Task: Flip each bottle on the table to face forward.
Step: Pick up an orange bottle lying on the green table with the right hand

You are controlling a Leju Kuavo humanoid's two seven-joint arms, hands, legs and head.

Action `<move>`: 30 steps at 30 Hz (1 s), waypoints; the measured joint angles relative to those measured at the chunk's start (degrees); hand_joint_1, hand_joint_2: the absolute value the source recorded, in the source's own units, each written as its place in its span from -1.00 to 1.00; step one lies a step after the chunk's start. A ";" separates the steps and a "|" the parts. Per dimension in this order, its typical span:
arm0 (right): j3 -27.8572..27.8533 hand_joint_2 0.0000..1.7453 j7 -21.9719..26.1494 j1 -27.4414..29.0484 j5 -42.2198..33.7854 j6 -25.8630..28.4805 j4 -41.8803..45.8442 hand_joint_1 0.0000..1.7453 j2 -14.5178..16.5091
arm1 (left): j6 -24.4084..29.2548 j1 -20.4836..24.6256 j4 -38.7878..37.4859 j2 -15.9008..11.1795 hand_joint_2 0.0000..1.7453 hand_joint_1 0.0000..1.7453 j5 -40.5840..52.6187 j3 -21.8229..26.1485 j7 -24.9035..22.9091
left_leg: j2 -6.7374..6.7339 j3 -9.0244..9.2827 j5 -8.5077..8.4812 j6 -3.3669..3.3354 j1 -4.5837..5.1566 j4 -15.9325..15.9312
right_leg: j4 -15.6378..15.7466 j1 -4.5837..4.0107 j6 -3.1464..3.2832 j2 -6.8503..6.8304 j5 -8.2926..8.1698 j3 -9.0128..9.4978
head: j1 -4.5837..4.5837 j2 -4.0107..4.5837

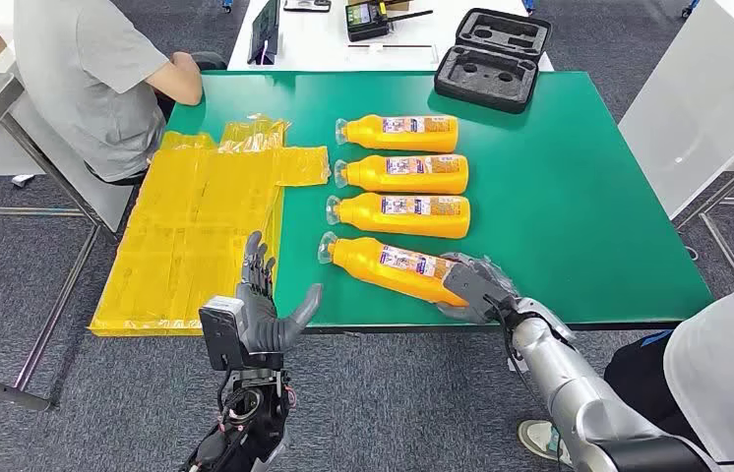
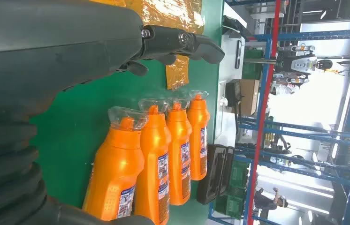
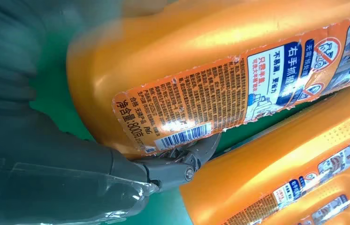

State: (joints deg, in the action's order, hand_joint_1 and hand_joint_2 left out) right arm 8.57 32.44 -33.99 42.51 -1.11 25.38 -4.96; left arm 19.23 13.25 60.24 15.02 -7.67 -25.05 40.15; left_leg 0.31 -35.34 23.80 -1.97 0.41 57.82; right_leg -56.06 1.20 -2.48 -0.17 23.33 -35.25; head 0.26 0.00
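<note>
The back label (image 3: 201, 101) on the nearest orange bottle (image 3: 173, 51) reads "800" by a barcode and, in blue, "右手抓"

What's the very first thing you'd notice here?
Four bright orange plastic bottles lie in a row on the green table. The right robot hand holds the base of the nearest, tilted one. To their left lies a crinkly sheet of yellow plastic bags.

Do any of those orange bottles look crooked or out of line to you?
Yes. The nearest bottle lies at a slant while the other three bottles lie parallel in a neat row. The right hand grips its base end. The left hand hovers open near the yellow plastic sheets.
</note>
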 joint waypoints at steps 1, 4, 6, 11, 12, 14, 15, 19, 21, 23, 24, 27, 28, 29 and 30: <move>-0.06 1.00 0.09 0.01 -0.04 0.00 0.00 1.00 0.00 | 0.02 0.00 0.00 0.01 1.00 -1.00 0.01 0.00 0.00 | 0.00 0.00 0.00 0.00 0.00 0.00 | 0.00 0.00 0.00 0.00 0.00 0.00 | -0.01 0.00; -0.44 1.00 1.68 0.17 -1.14 0.14 0.03 1.00 0.05 | 0.44 0.00 0.04 0.10 1.00 -1.00 0.25 0.00 0.00 | 0.01 -0.01 0.00 0.00 0.00 0.00 | 0.00 0.00 0.00 0.00 0.00 0.00 | -0.02 0.00; -1.20 1.00 4.29 0.57 -3.96 0.10 0.41 1.00 0.23 | 1.25 -0.03 0.30 0.16 1.00 -1.00 0.57 0.02 0.00 | 0.01 -0.02 0.00 0.00 0.00 0.00 | 0.00 0.00 0.00 -0.01 0.00 0.00 | -0.01 0.00; -2.64 1.00 7.45 3.36 -16.23 -2.07 5.65 1.00 0.89 | 2.28 -0.06 1.74 0.47 1.00 -1.00 0.85 0.30 0.02 | 0.03 -0.03 0.00 0.00 0.00 0.00 | 0.00 0.00 0.00 -0.02 0.00 0.00 | -0.02 0.00; -2.64 1.00 7.52 3.94 -18.17 -2.34 6.89 1.00 0.97 | 2.26 -0.06 1.96 0.55 1.00 -1.00 0.74 0.40 0.02 | 0.02 -0.03 0.00 0.00 0.00 0.00 | 0.00 0.00 0.00 -0.02 0.00 0.00 | -0.02 0.00; -2.63 1.00 7.58 4.81 -20.14 -2.59 8.76 1.00 1.09 | 2.23 -0.06 2.33 0.66 1.00 -1.00 0.57 0.58 0.02 | 0.02 -0.03 0.00 0.00 0.00 0.00 | 0.00 0.00 0.00 -0.02 0.00 0.00 | -0.02 0.00; -2.63 1.00 7.58 5.13 -20.42 -2.65 9.48 1.00 1.13 | 2.22 -0.07 2.49 0.70 1.00 -1.00 0.52 0.67 0.02 | 0.02 -0.03 0.00 0.00 0.00 0.00 | 0.00 0.00 0.00 -0.02 0.00 0.00 | -0.02 0.00; -2.62 1.00 7.58 5.58 -20.61 -2.75 10.38 1.00 1.16 | 2.21 -0.07 2.69 0.74 1.00 -1.00 0.52 0.83 0.02 | 0.02 -0.03 0.00 0.00 0.00 0.00 | 0.00 0.00 0.00 -0.02 0.00 0.00 | -0.02 0.00; -2.62 1.00 7.58 5.58 -20.61 -2.75 10.38 1.00 1.16 | 2.21 -0.07 2.69 0.74 1.00 -1.00 0.52 0.83 0.02 | 0.02 -0.03 0.00 0.00 0.00 0.00 | 0.00 0.00 0.00 -0.02 0.00 0.00 | -0.02 0.00; -2.62 1.00 7.58 5.59 -20.61 -2.75 10.44 1.00 1.16 | 2.21 -0.07 2.70 0.74 1.00 -1.00 0.52 0.85 0.02 | 0.02 -0.03 0.00 0.00 0.00 0.00 | 0.00 0.00 0.00 -0.02 0.00 0.00 | -0.02 0.00; -2.62 1.00 7.58 5.61 -20.62 -2.76 10.50 1.00 1.16 | 2.21 -0.07 2.72 0.74 1.00 -1.00 0.52 0.86 0.02 | 0.02 -0.03 0.00 0.00 0.00 0.00 | 0.00 0.00 0.00 -0.02 0.00 0.00 | -0.01 0.00; -2.61 1.00 7.58 6.04 -21.43 -2.92 11.40 1.00 1.25 | 2.12 -0.06 2.88 0.77 1.00 -1.00 0.49 1.13 0.02 | 0.02 -0.03 0.00 0.00 0.00 0.00 | 0.00 0.00 0.00 -0.02 0.00 0.00 | -0.01 0.00; -2.59 1.00 7.58 6.48 -23.01 -3.12 12.12 1.00 1.31 | 1.98 -0.06 3.05 0.81 1.00 -1.00 0.47 1.38 0.02 | 0.03 -0.03 0.00 0.00 0.00 0.00 | 0.00 0.00 0.00 -0.02 0.00 0.00 | -0.01 0.00; -2.46 1.00 7.59 7.39 -25.45 -3.51 13.18 1.00 1.40 | 1.73 -0.12 3.31 0.86 1.00 -1.00 0.45 1.82 0.02 | 0.03 -0.03 0.00 0.00 0.00 0.00 | 0.00 0.00 0.00 -0.02 0.00 0.00 | -0.02 0.00; -2.23 1.00 7.60 8.40 -28.10 -3.92 14.34 1.00 1.52 | 1.45 -0.20 3.57 0.93 1.00 -1.00 0.44 2.32 0.02 | 0.03 -0.03 0.00 0.00 0.00 0.00 | 0.00 0.00 0.00 -0.02 0.00 0.00 | -0.02 0.00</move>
State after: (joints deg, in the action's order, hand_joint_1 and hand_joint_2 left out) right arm 6.34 40.03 -25.59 14.41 -5.03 39.72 -3.44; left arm 20.68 13.05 63.81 15.95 -7.23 -22.73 40.17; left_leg 0.34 -35.38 23.81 -1.97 0.41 57.82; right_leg -56.06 1.20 -2.48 -0.19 23.33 -35.25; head 0.25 0.00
